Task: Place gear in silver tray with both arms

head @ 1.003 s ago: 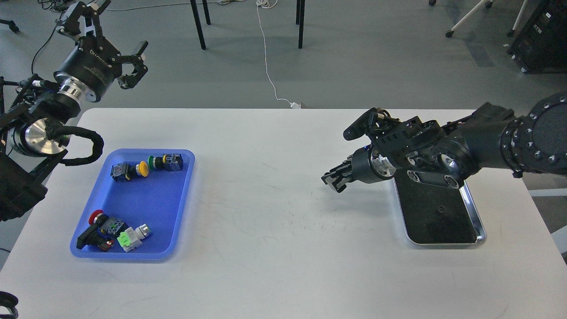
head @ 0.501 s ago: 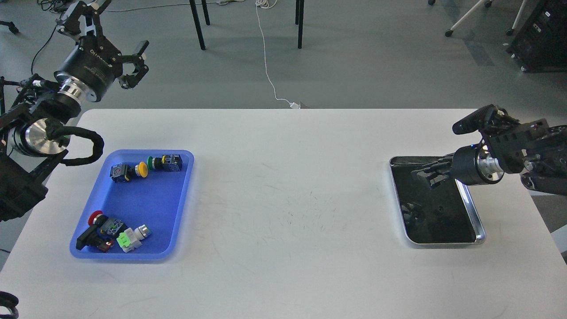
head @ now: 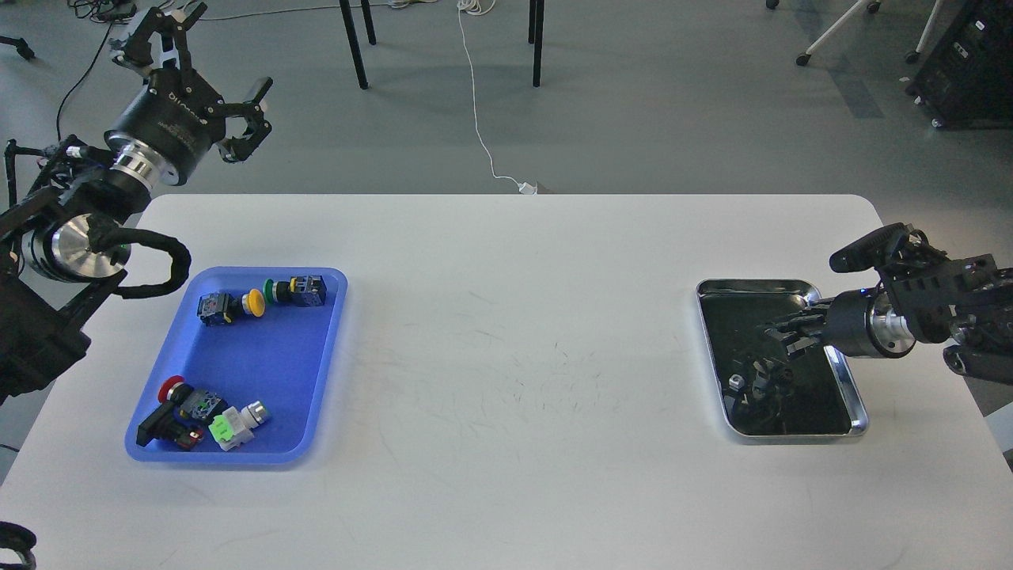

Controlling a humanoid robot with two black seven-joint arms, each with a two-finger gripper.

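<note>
right claw (head: pixel 783 332), grip state unclear, hangs over the shiny rectangular silver tray (head: pixel 847 380); left claw (head: pixel 218 95) spread open beyond the white worktop (head: pixel 506 356), past the blue plastic tray (head: pixel 332 317) of push-button switches (head: pixel 261 299).

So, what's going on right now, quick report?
Left hand open, raised beyond the table's far left corner. Right hand over the silver tray, grip unclear. Parts sit in the blue tray. Nothing blocking.

You see one white table (head: pixel 506 380) holding two trays: one blue tray (head: pixel 261 368) and one silver tray (head: pixel 851 380). The blue tray contains five push-button switches: one yellow-capped (head: pixel 253 302), one green-capped (head: pixel 273 290), one red-capped (head: pixel 170 389), one black (head: pixel 154 426) and one white with a lime-green part (head: pixel 237 421). Two black robot arms reach in, one left (head: pixel 103 198) and one right (head: pixel 934 324).
</note>
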